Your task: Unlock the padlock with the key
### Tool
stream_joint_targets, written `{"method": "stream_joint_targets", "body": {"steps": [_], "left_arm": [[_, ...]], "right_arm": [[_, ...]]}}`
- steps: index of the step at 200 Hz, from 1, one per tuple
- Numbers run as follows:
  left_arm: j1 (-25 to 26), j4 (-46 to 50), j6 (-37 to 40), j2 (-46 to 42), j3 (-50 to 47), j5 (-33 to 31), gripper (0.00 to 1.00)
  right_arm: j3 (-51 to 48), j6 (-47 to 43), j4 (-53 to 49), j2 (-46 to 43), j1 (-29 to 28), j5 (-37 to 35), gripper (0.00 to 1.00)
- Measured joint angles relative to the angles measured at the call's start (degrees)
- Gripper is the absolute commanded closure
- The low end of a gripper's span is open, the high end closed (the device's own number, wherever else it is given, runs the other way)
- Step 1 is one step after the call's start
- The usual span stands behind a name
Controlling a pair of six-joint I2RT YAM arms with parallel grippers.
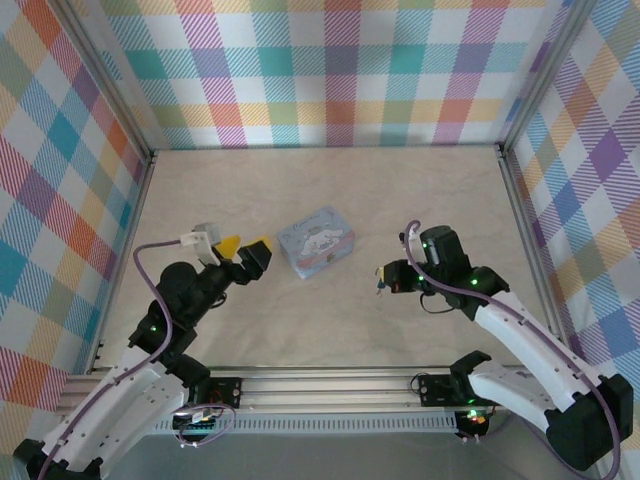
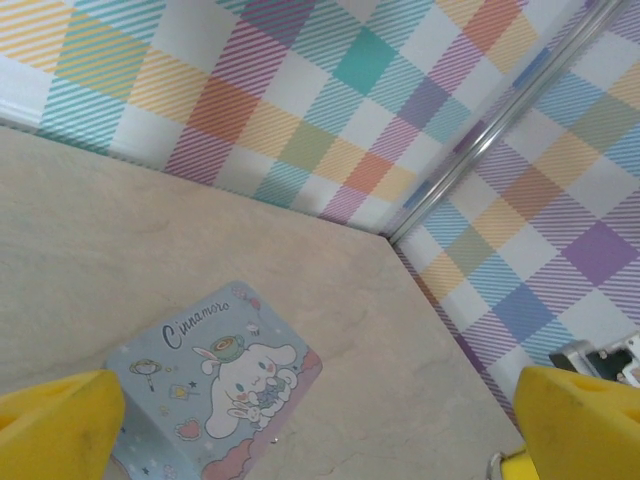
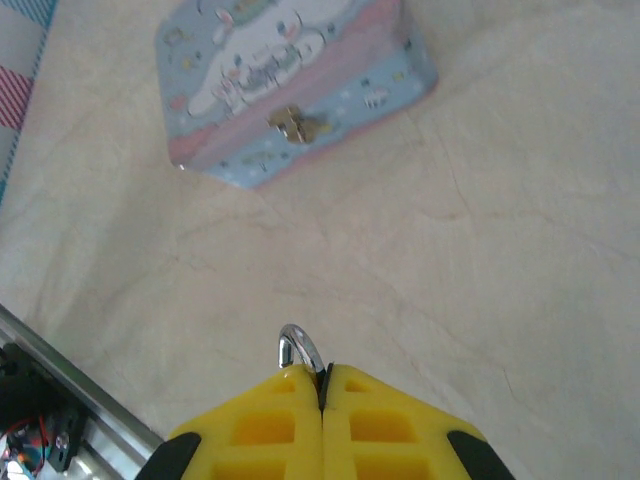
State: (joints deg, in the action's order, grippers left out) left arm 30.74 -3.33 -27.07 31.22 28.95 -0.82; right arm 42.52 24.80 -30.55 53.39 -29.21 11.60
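Padlock (image 3: 299,347), its shackle peeking out, is pinched in the closed right gripper (image 3: 322,376); left gripper (image 2: 320,430) gapes wide and empty, so the next move probably calls for lowering the padlock and setting it down.

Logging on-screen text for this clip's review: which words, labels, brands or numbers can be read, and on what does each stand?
"Cinnamoro" - cursive print on the lid of the pastel blue tin, left wrist view; any further letters are unclear.
The same print is too small to read from above.
Nothing else is legible.
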Motion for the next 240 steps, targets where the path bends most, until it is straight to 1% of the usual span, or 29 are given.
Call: {"method": "stream_joint_targets", "body": {"steps": [32,63,121,181,240], "left_arm": [[0.0,-0.1,0.0,-0.2,-0.7,-0.4,0.0],[0.0,-0.1,-0.1,0.0,-0.7,-1.0,0.0],[0.0,-0.1,-1.6,2.1,-0.7,-1.4,0.0],[0.0,-0.1,-2.0,2.9,-0.7,-1.4,0.0],[0.0,-0.1,-2.1,4.2,-0.7,-1.4,0.0]], "right_arm": [[-2.3,0.6,-2.1,0.3,0.0,0.6,1.0],[-5.7,1.6,-1.8,3.5,0.0,1.4,1.0],[-8.2,1.9,1.7,9.9,0.0,3.5,1.0],[-10.7,2.8,6.3,13.1,0.0,4.1,0.99],[-10.7,3.3,9.7,17.4,0.0,5.0,0.99]]}}
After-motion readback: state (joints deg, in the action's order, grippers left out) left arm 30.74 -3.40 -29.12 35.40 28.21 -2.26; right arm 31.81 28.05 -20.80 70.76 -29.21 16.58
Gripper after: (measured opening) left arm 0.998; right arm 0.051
